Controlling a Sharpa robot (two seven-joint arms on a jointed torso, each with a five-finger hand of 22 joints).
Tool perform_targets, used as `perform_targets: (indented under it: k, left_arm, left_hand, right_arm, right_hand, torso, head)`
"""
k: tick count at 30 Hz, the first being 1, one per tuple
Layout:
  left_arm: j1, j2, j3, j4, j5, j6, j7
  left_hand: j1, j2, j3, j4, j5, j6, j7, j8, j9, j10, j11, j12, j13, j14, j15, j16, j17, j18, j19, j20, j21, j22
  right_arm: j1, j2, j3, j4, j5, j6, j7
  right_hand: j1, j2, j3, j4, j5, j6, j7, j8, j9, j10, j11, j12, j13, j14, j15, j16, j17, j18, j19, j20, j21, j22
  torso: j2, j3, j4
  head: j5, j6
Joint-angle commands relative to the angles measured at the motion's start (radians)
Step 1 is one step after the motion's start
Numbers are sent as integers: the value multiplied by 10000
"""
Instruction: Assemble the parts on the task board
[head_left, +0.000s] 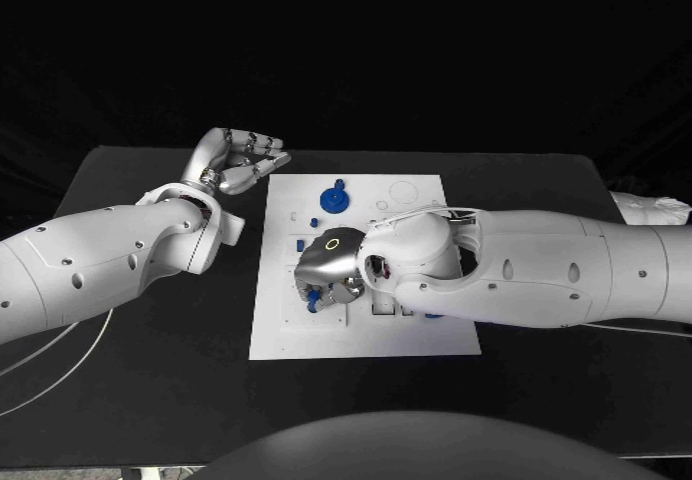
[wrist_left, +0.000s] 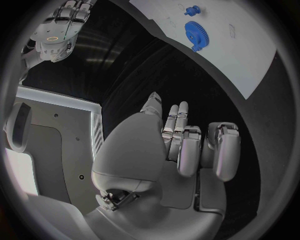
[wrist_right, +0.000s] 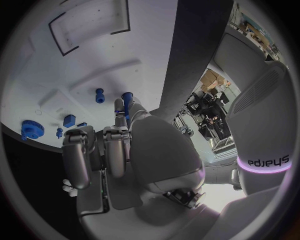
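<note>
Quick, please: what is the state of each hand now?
Left hand: part open, holding nothing, off the board.
Right hand: over the board; cannot be told.

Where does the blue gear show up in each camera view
Head view: blue gear at the far end of the task board.
Left wrist view: gear on the board beyond the left hand.
Right wrist view: gear near the board's edge.
Shared landmark: the small blue peg beside it.
</note>
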Motion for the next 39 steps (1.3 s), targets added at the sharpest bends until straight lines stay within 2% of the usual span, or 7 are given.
perform_targets:
  k: [1, 13, 18, 22, 26, 30, 39]
  left_arm:
    - [4, 11, 9, 36, -45, 36, 135]
    - [5, -2, 10, 54, -45, 29, 123]
    - [5, -7, 10, 61, -45, 30, 122]
    - [5, -3, 10, 48, -45, 28, 124]
    - [5, 8, 10, 39, -45, 38, 127]
    - [5, 26, 10, 28, -45, 50, 130]
    - [4, 58, 9, -24, -45, 73, 131]
  left_hand:
    - [1, 65, -75, 9, 57, 81, -16, -41, -16, 61, -6, 9, -2, 1057, 2, 26, 2635, -74, 1069, -2, 24, 2635]
    - [29, 100, -79, 8, 62, 85, -19, -40, -16, 63, -9, 7, -2, 1057, 0, 26, 2635, -74, 1069, -3, 24, 2635]
    - [31, 101, -80, 7, 63, 85, -19, -40, -16, 63, -9, 7, -2, 1057, 0, 26, 2635, -74, 1069, -3, 24, 2635]
    - [31, 101, -80, 7, 63, 85, -19, -40, -16, 63, -9, 7, -2, 1057, 0, 26, 2635, -74, 1069, -3, 24, 2635]
    - [31, 101, -80, 7, 63, 85, -19, -40, -16, 63, -9, 7, -2, 1057, 0, 26, 2635, -74, 1069, -3, 24, 2635]
    - [31, 101, -80, 7, 63, 85, -19, -40, -16, 63, -9, 7, -2, 1057, 0, 26, 2635, -74, 1069, -3, 24, 2635]
    - [51, 116, -90, 7, 62, 85, -20, -41, -17, 64, -9, 5, -2, 1057, -1, 26, 2635, -74, 1069, -4, 24, 2635]
  right_arm:
    - [-21, 15, -12, -8, -149, 90, -85]
    - [-25, -9, -13, 47, -113, 205, -59]
    - [-26, -36, -15, 59, -47, 201, -69]
    - [-28, -76, -16, 64, 5, -59, -40]
    - [-31, -141, -16, 79, 84, -516, -17]
    - [-52, -257, -17, 81, 203, -1098, 38]
    - [127, -1136, -10, 348, 2854, -3577, 705]
  right_hand:
    - [-28, -163, -8, 46, 29, -49, 22, -41, -4, -66, 12, -39, -6, 1042, -10, 41, 2629, -69, 1047, -23, 45, 2634]
    - [-150, -336, -81, 128, 25, -274, 42, -181, -59, -300, 28, -65, -17, 1042, 5, 41, 2629, -69, 1047, -8, 45, 2634]
    - [-464, -788, -385, 220, 42, -1422, 441, -250, -166, -1350, 367, -86, -30, 1042, 227, 41, 2629, -69, 1047, 115, 45, 2634]
    - [-765, -926, -622, 199, 27, -2426, 717, -242, -142, -2215, 633, -47, 3, 1042, 507, 41, 2629, -69, 1047, 314, 45, 2634]
    - [-937, -972, -762, 187, 24, -2915, 779, -250, -150, -2450, 691, -32, 13, 1042, 554, 41, 2629, -69, 1047, 381, 45, 2634]
    - [-987, -956, -795, 182, 24, -2713, 778, -203, -116, -2438, 695, -3, 27, 1042, 556, 41, 2629, -69, 1047, 399, 45, 2634]
    - [-1094, -850, -928, 136, 26, -1979, 726, -1, 5, -1862, 662, 205, 86, 1042, 547, 41, 2629, -69, 1047, 478, 45, 2634]
  torso:
    - [2, -5, 3]
    - [9, 2, -2]
    - [3, -1, -11]
    - [5, 2, -6]
    - [6, 9, -5]
    - [0, 10, -4]
    - [-11, 1, -3]
  head:
    - [14, 1]
    - [96, 1]
    - [71, 1]
    - [66, 1]
    - [64, 1]
    - [61, 1]
    - [67, 1]
